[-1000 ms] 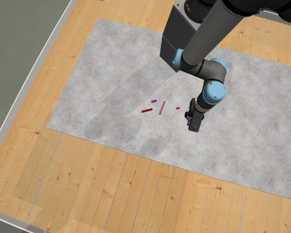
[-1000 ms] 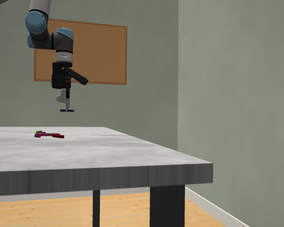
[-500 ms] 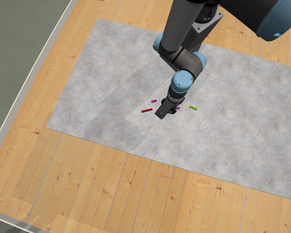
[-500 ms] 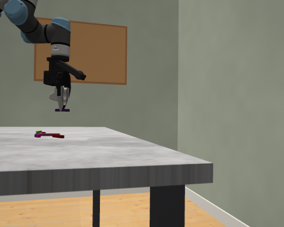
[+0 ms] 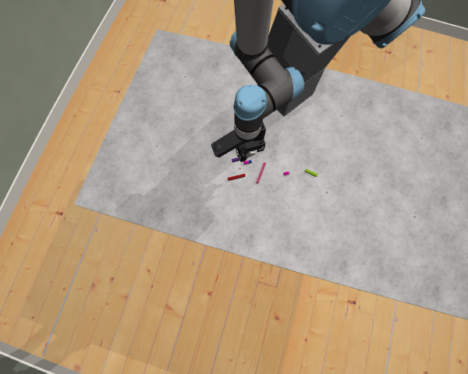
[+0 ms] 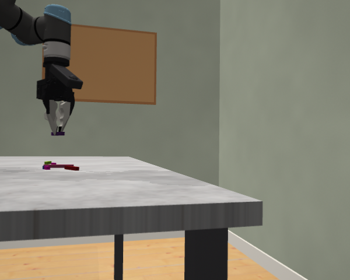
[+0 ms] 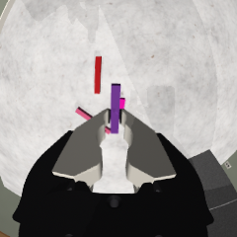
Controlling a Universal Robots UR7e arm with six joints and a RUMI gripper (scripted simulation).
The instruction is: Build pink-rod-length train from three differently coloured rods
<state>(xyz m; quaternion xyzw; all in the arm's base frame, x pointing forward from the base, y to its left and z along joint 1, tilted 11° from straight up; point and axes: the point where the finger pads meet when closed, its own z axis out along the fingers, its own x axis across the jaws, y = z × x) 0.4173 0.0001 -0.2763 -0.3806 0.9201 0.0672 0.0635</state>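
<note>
My gripper [image 5: 242,153] is shut on the purple rod [image 5: 235,160] and holds it well above the table, as the side view shows [image 6: 57,133]. In the wrist view the purple rod [image 7: 115,109] sticks out forward between the fingers. Below it on the grey mat lie a magenta rod [image 5: 246,162] with a small blue rod [image 5: 249,161] at its end. The red rod [image 5: 236,177] lies a little nearer, the pink rod [image 5: 260,173] to its right. A second magenta rod [image 5: 285,173] and the lime rod [image 5: 310,172] lie further right.
The rods lie in a small group on the grey mat [image 5: 290,169], which covers the table top. The table's right edge [image 6: 256,205] is far from them. The arm's base [image 5: 303,60] stands at the back.
</note>
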